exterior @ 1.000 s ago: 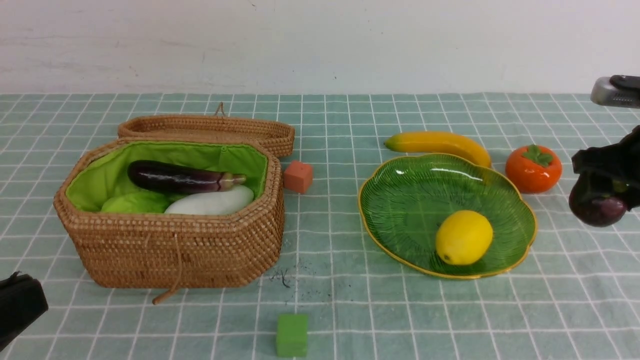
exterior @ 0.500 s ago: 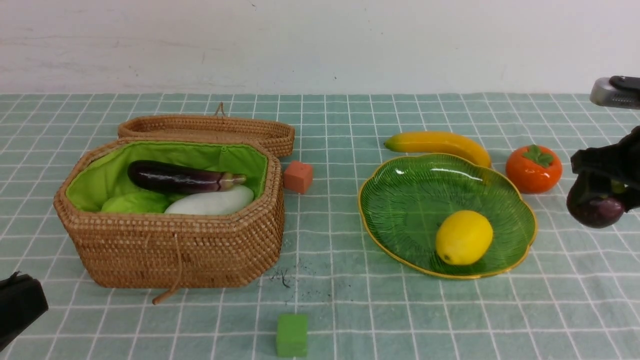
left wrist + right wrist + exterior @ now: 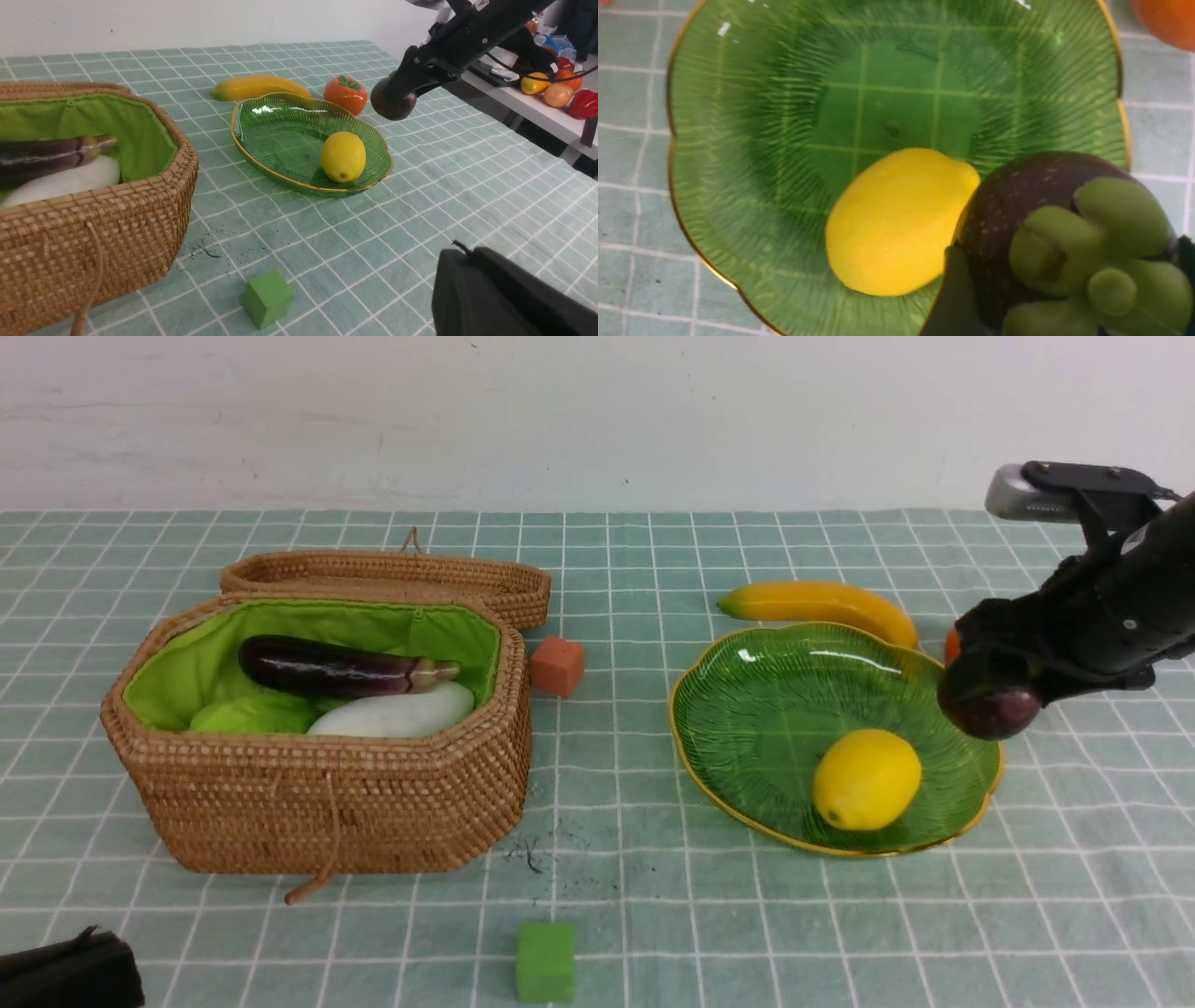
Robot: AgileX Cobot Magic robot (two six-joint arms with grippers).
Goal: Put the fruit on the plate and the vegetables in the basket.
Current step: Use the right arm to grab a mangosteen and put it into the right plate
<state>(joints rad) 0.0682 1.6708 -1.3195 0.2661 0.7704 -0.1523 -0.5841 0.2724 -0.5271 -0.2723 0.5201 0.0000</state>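
The mangosteen [image 3: 990, 712] hangs in your right pincer [image 3: 997, 689], which is grasping it with its green cap toward the wrist. It is over the right rim of the plate [image 3: 766, 709] and clear of the glass. Just left and nearer, the lemon [image 3: 866, 778] lies on the plate, the only fruit there. The banana [image 3: 822, 602] lies on the counter [image 3: 653, 896] along the plate's far edge. The persimmon [image 3: 345, 94] stands on the counter off the plate's far right.

As I read it, one fruit of four is placed, a second is ready to be set down, and two are left.

At the left, the open basket [image 3: 327, 803] holds the eggplant [image 3: 327, 667], the radish [image 3: 392, 711] and the cabbage [image 3: 252, 714]. The carrot shows in no view, so you cannot count the vegetables as finished. Your left pincer [image 3: 70, 975] is clenched at the near left corner, well apart from everything.
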